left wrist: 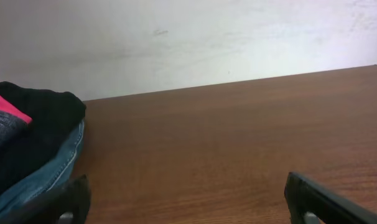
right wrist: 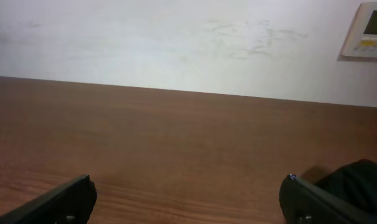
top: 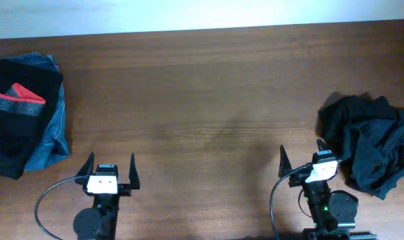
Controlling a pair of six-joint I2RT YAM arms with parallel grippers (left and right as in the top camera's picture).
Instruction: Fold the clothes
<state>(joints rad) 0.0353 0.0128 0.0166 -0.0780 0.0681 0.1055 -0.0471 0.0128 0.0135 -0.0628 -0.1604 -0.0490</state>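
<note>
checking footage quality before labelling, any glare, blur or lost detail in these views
Overhead: even, soft light, no hard glare on the table, but the crumpled black garment loses most fold detail in the dark. Left wrist: the clothes stack looks soft at the frame edge. Right wrist: text on the wall panel is too blurred to read.

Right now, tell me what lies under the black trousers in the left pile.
Blue denim shows beneath the black trousers, on the table. Anything deeper is covered.
</note>
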